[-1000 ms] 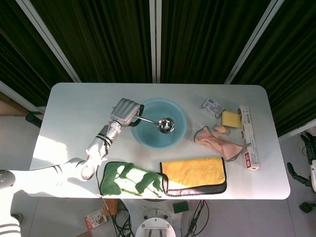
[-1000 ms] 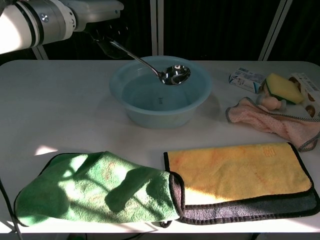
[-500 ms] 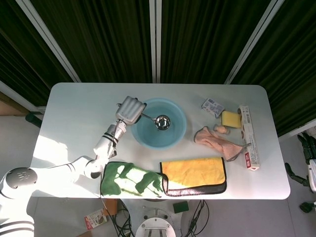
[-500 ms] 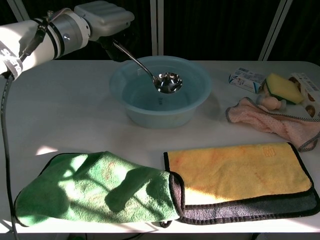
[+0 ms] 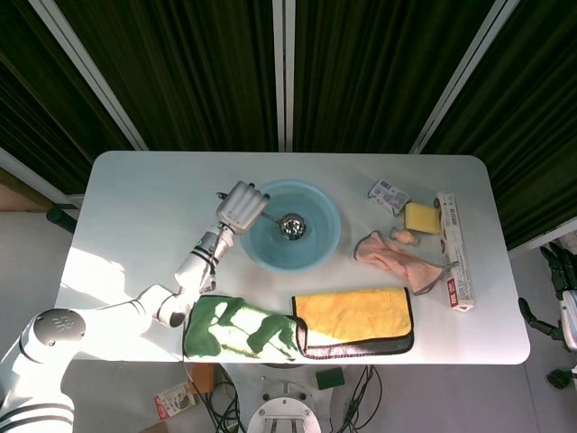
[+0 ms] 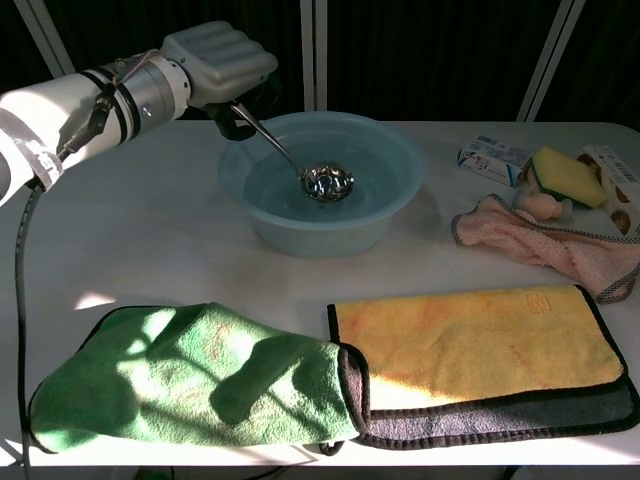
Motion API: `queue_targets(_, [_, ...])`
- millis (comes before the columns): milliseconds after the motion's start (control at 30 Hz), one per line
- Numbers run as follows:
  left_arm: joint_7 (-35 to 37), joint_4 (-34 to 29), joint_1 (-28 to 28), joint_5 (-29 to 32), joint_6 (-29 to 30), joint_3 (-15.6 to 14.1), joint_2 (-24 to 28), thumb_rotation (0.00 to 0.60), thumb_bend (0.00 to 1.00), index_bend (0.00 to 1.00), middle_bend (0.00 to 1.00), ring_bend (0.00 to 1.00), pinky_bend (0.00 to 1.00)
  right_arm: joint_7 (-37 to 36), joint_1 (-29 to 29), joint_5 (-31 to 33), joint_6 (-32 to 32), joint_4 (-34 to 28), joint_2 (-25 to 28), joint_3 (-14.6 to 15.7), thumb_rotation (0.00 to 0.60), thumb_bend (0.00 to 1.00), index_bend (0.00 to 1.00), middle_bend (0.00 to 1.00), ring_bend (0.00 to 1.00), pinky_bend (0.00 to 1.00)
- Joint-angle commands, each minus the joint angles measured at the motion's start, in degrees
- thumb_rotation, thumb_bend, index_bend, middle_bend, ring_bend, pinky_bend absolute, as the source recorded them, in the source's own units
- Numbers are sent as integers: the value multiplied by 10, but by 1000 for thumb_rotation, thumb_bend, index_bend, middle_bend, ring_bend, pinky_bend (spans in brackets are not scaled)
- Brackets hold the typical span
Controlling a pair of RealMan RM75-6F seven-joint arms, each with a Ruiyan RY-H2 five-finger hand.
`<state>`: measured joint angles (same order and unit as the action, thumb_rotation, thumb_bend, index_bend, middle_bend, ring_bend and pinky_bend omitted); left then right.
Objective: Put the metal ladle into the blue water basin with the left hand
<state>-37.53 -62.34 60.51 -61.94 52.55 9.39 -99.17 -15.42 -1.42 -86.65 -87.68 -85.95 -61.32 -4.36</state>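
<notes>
- At the left rim of the blue water basin (image 5: 317,242) (image 6: 395,190), the left hand (image 5: 242,207) (image 6: 215,58) has its fingers curled around the handle of the metal ladle (image 5: 287,225) (image 6: 318,178).
- Its bowl hangs inside the basin, low over the bottom; contact cannot be told.
- Near the front edge lie 2 cloths, green (image 6: 190,375) and yellow (image 6: 480,345).
- No right hand shows in either view.

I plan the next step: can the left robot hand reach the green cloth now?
Probably not yet: the left robot hand holds the ladle over the basin. Nothing lies on the green cloth.
</notes>
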Motion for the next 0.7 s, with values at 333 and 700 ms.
queue_targets(333, [30, -2, -10, -12, -10, 3, -4, 600, 447, 788, 645, 550, 728, -1, -1, 1, 2, 0, 0, 0, 600, 352, 0, 0, 0, 0])
queue_targets(700, [67, -62, -16, 52, -48, 40, 17, 600, 448, 797, 652, 556, 735, -3, -2, 1, 3, 0, 1, 1, 600, 352, 0, 0, 0, 0])
